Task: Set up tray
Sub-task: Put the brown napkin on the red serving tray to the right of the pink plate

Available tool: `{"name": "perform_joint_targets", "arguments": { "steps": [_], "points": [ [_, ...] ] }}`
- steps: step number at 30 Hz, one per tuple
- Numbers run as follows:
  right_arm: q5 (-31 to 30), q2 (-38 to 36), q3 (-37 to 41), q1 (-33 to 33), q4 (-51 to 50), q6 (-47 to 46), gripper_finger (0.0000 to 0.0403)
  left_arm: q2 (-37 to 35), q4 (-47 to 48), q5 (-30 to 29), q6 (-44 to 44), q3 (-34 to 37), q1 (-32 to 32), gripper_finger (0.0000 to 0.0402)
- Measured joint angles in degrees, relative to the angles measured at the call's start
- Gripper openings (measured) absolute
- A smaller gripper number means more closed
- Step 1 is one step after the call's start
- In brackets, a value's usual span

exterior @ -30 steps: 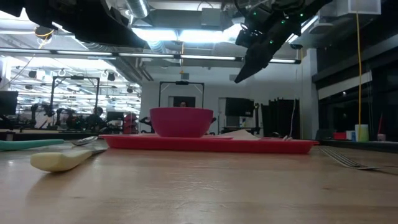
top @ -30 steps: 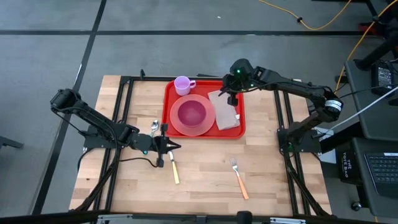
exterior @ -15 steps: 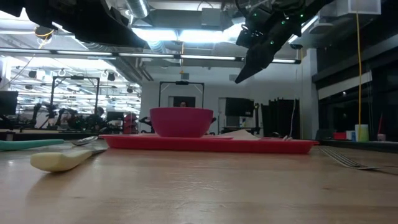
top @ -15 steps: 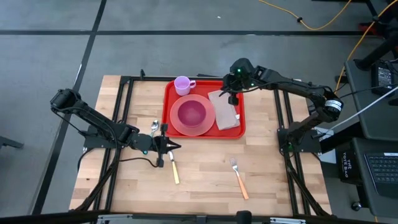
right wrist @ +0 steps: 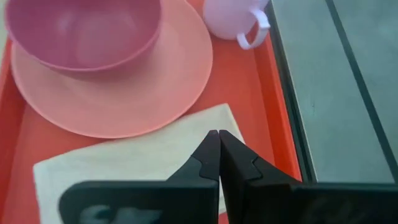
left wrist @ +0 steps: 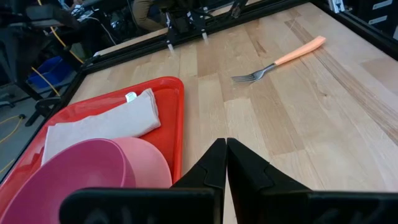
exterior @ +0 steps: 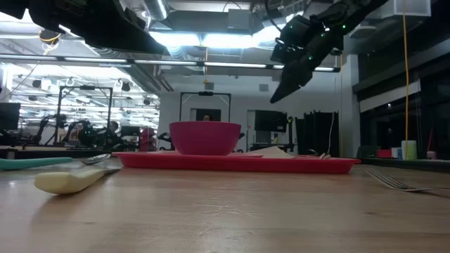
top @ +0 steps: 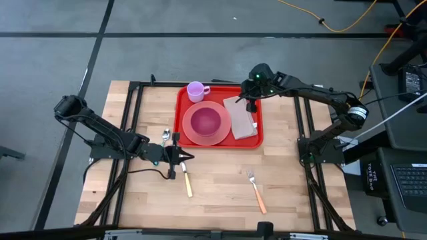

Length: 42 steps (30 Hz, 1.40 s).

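Red tray sitting loaded at the desk's far edge, both pincers closed and empty.

From above, the tray (top: pixel 219 115) is lying at the far middle edge of the desk (top: pixel 213 187), carrying plate (top: pixel 207 123), bowl (top: pixel 205 120), cup (top: pixel 196 91) and napkin (top: pixel 241 119); the right gripper (top: pixel 250 105) is hovering over the napkin, fingers pressed together, gripping nothing. Near the desk's left edge, the left gripper (top: pixel 189 157) is sitting shut and empty. At table height, the right gripper (exterior: pixel 275 96) is hanging above the tray (exterior: pixel 236 163).

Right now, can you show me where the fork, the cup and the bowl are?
fork (top: pixel 257 192), high view, middle of its handle
cup (top: pixel 195 91), high view, its open top
bowl (exterior: pixel 205 138), low view, its side wall
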State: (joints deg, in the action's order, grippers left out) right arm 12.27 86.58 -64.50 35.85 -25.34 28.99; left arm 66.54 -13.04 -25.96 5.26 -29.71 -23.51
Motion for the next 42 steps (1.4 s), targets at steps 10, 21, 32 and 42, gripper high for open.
{"name": "perform_joint_targets", "arguments": {
  "steps": [10, 21, 32, 42],
  "points": [
    [2.2, 0.0, 0.1, 2.8, 0.3, 0.1, 0.0002, 0.0, 0.0, 0.1, 0.0, 0.0, 0.0, 0.0004],
    [4.0, 0.0, 0.1, 3.0, 1.3, 0.1, 0.0002, 0.0, 0.0, 0.1, 0.0, 0.0, 0.0, 0.0004],
    [3.4, 1.5, 0.1, 3.0, 1.3, 0.1, 0.0002, 0.0, 0.0, 0.1, 0.0, 0.0, 0.0, 0.0005],
    [0.5, 10.7, 0.1, 4.4, 7.2, 1.3, 0.0002, 0.0, 0.0, 0.1, 0.0, 0.0, 0.0, 0.0005]
  ]
}}
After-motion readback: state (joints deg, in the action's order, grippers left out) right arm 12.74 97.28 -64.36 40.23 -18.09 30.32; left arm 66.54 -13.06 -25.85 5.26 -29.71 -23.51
